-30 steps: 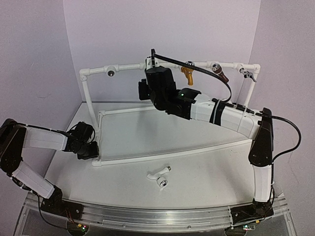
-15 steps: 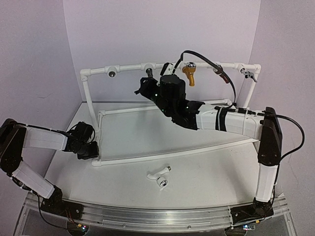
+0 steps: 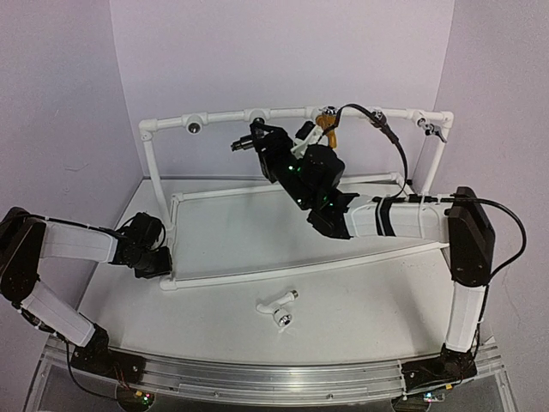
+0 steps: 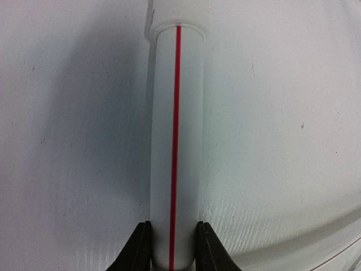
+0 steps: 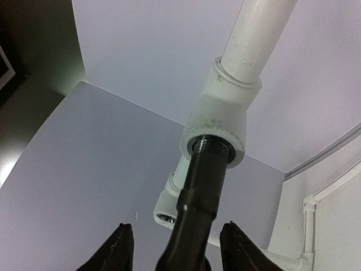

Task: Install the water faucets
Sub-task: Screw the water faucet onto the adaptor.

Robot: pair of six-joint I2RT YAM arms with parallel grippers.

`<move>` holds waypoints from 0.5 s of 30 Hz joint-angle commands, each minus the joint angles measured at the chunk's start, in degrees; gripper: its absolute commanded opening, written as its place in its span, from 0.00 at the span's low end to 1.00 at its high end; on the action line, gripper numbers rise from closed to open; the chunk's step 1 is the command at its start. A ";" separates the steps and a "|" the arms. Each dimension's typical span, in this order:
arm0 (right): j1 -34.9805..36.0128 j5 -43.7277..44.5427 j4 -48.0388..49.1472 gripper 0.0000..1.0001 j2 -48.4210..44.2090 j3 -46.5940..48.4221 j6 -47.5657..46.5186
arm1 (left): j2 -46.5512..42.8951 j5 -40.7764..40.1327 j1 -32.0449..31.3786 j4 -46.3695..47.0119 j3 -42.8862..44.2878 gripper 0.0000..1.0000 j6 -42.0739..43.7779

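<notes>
right gripper [image 5: 177, 237] is up at the top rail [image 5: 259, 28] of the pipe frame, and the black faucet [image 5: 200, 186] stands between its fingers. Threaded end is in the mouth of the tee fitting [image 5: 217, 121], a few threads show at the lip, so I'd judge it not fully home

key relation: the faucet's long axis runs straight from the gripper up into the socket, roughly in line with the wrist. Any more tightening is a roll about that axis, not a sideways push

jaws stand apart. There's a clear gap on the left finger and the right finger is just beside the body, so it reads as straddling, not clamped

left gripper [image 4: 172, 251] is closed narrow on the frame's lower pipe [image 4: 175, 141] (red stripe), fingers touching both sides, pipe running lengthwise away from the wrist. Looks like it's bracing the frame

white faucet [image 3: 276, 303] lies on its side on the table [image 3: 360, 300], near the front edge between the two bases, long axis slanting up to the right, well apart from both grippers. It's closer to the left gripper, but that one is busy on the pipe, so my guess is the right arm fetches it

free socket [image 3: 196, 126] sits further left on the top rail
</notes>
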 commanded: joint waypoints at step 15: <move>0.90 -5.73 -41.49 0.98 -18.58 -3.28 -45.81 | 2.97 3.39 -0.54 0.92 0.70 0.00 -1.22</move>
